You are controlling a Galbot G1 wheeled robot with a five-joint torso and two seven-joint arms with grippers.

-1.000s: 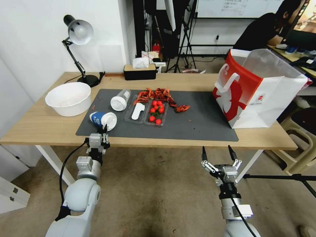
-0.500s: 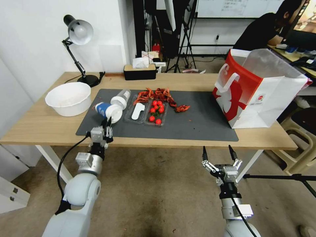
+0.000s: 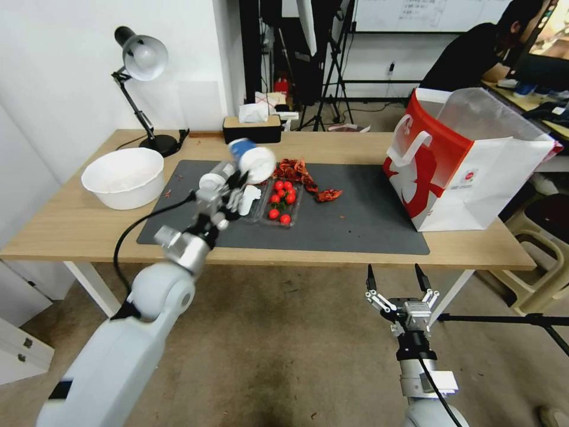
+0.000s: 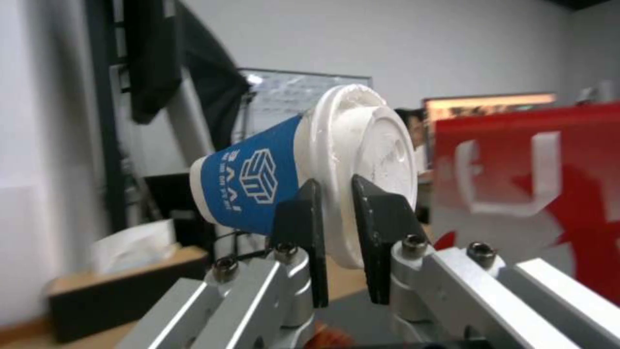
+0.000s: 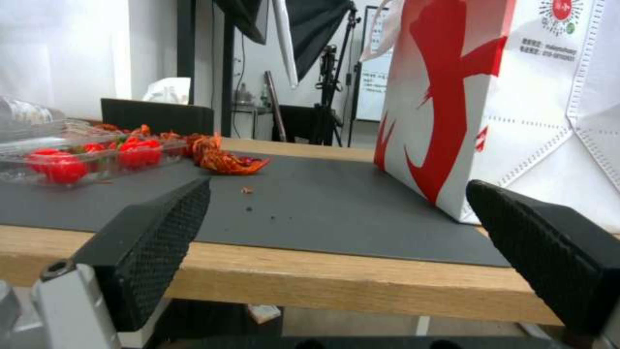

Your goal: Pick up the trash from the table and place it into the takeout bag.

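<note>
Above the table [image 3: 77,228], left pincer [image 4: 336,213] (seemingly tight) grips blue cup [image 4: 258,179].

Left gripper [image 3: 239,181] raised over the table, jaws apparently clamped; right gripper [image 3: 396,278] hangs low, spread wide

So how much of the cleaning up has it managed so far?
Early days. Whether anything is already inside the red and white paper takeout bag cannot be seen. In hand: the left claw pinches a blue white-lidded paper cup by its lid rim, lifted above the dark grey mat. Left: the clear white-lidded cup, white bowl, red scraps. The right claw hangs open in front of the table edge.
</note>
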